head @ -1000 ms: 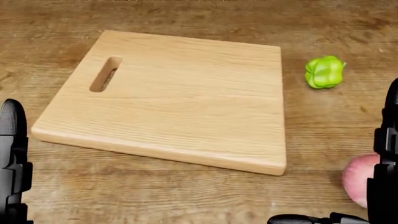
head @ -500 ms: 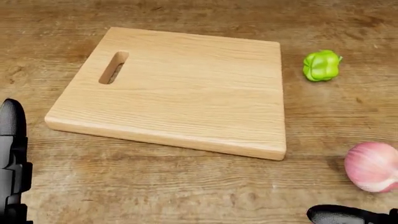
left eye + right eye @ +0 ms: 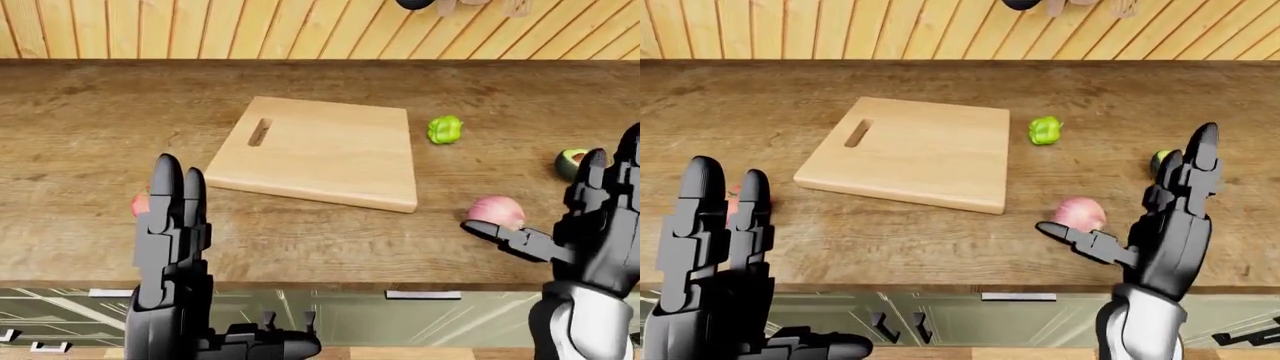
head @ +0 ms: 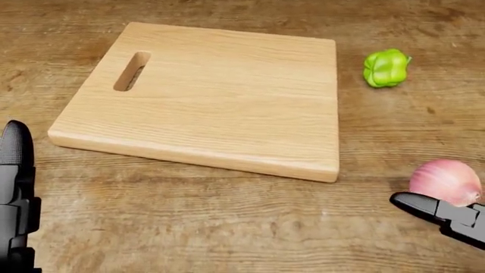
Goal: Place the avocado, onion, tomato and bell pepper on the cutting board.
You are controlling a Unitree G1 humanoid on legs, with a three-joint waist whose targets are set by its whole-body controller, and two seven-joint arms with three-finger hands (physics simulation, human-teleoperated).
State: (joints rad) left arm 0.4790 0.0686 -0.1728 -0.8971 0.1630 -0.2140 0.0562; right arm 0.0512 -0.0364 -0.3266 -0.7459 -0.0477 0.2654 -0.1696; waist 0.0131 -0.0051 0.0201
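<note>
worn wooden counter (image 3: pixel 80 112) is spread under everything, with plank wall panelling seen at 12 o'clock in the eye views.

nearest, the left hand (image 3: pixel 170 225) is held upright with its fingers straight and close together, nothing in it. the right hand (image 3: pixel 1165 217) is likewise raised but splayed wide, one finger stretched toward the onion (image 3: pixel 1080 214); whether that tip touches cannot be told, and nothing is gripped.

the onion is found just beside that finger, at 4 o'clock of the cutting board (image 3: pixel 320 150). it is judged round, firm and smooth-skinned, light enough but inclined to roll, so it would best be taken around its widest middle. a red thing, probably the tomato (image 3: pixel 139 204), is mostly hidden behind the left fingers, at 8 o'clock of the board. the board itself is bare. further off, the bell pepper (image 3: pixel 445 129) is seen at 2 o'clock of the board, lobed and likely easy to pinch, and the avocado (image 3: pixel 570 161) lies near the right edge.

the head view shows board, pepper and onion only; the tomato and avocado are given by the eye views alone.
</note>
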